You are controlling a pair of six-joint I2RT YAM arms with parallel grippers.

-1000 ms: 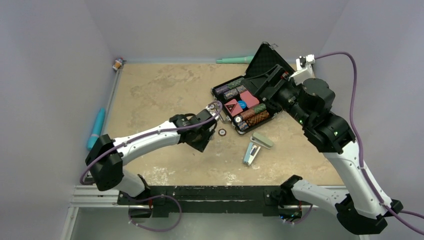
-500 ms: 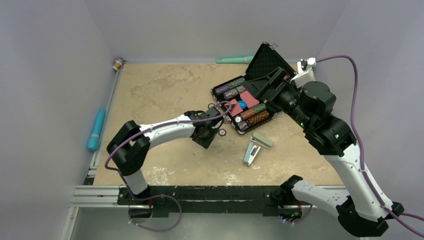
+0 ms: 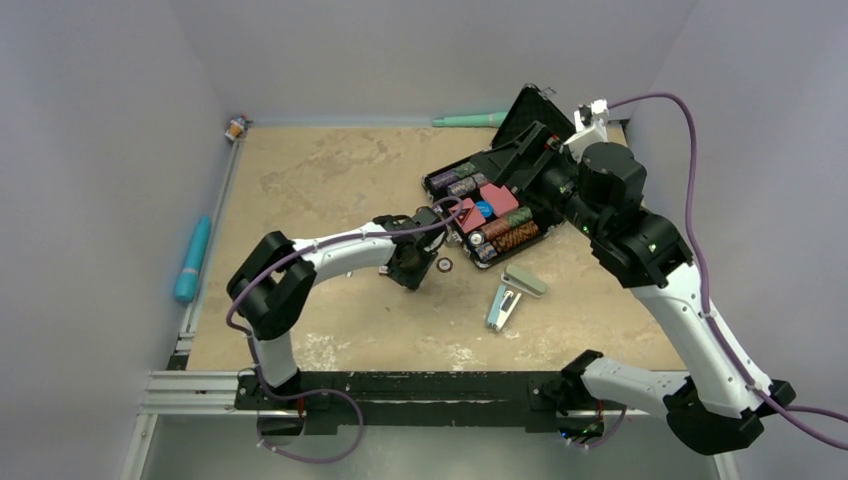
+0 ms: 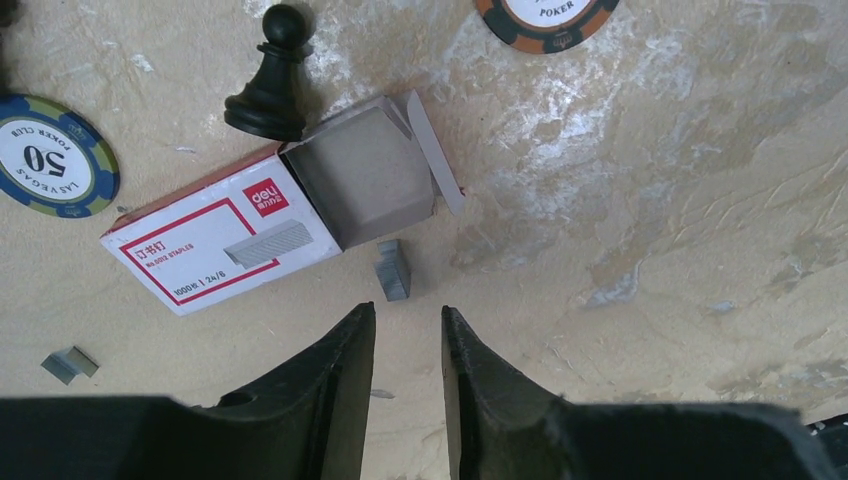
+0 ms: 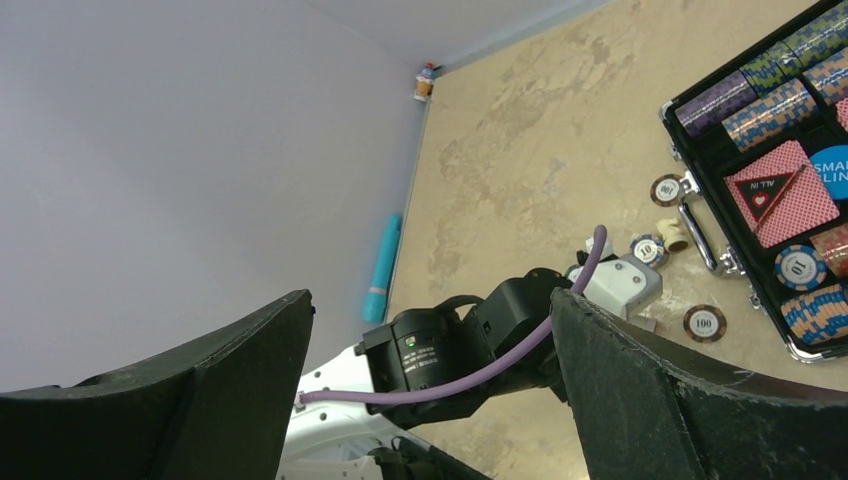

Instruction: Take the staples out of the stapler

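Black left gripper [image 4: 408, 318] is narrowly parted and empty, near a staple strip [image 4: 393, 270]. The right gripper [image 5: 428, 300] is spread wide. The open case [image 3: 522, 118] holds poker chips [image 3: 515, 237].

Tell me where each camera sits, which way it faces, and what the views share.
Top external: above and behind the bases, looking down on the table, the left arm, the right arm, the stapler and the poker chip case.
Left wrist: facing straight down at a staple box and a black pawn; the left tool shows at the bottom, slightly open.
Right wrist: facing across the table toward its far left corner; the right tool, wide open, frames the left arm.
Shared: top external and right wrist both show the case and the left arm.
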